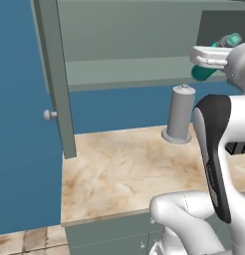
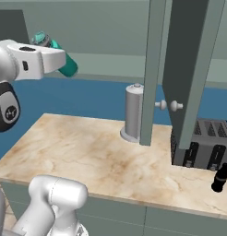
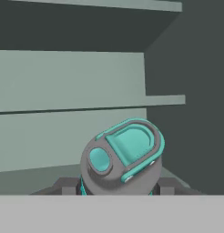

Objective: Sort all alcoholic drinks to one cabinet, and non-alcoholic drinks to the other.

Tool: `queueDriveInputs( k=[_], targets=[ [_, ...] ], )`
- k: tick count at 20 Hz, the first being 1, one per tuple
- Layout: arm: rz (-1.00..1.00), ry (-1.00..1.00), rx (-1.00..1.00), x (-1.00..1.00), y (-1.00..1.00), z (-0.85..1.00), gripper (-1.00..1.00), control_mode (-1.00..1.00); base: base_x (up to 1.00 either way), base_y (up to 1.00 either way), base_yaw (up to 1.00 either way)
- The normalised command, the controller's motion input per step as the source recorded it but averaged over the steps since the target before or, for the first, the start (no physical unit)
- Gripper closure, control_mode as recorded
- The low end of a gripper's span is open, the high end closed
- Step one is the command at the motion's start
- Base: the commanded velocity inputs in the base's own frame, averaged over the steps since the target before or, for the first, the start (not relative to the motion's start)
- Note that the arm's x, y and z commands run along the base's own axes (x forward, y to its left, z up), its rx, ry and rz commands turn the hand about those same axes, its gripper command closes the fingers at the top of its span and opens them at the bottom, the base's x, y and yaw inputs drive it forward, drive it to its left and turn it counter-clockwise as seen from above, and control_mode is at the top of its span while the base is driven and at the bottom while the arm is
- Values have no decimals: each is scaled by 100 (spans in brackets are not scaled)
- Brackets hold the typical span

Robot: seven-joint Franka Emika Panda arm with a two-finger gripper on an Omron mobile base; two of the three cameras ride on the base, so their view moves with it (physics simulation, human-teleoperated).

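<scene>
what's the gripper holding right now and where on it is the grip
The gripper holds the teal flask, tilted, in front of the open cabinet. The fingers clamp its body just below the grey cap.

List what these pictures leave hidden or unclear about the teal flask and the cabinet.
- Teal flask: in both base views the white hand covers its middle, so the fingers' contact is hidden.
- Flask body: in the hand view the grey cap hides it.
- Cabinet: shelves run past the edges in every view.
</scene>
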Motion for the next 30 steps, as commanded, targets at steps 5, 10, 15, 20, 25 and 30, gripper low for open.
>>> queueDriveInputs(
  k=[5, 10, 15, 20, 25, 30],
  targets=[
    [0, -1, 0, 20, 2, 0, 100, -100, 0, 0, 0],
    [-1, 0, 0, 31, 1, 0, 100, -100, 0, 0, 0],
    [-1, 0, 0, 36, 2, 0, 100, -100, 0, 0, 0],
    [-1, 0, 0, 38, 0, -2, 100, -100, 0, 0, 0],
    [-1, 1, 0, 44, 0, 0, 100, -100, 0, 0, 0],
    [0, 3, 0, 46, 0, 0, 100, -100, 0, 0, 0]
  ],
)
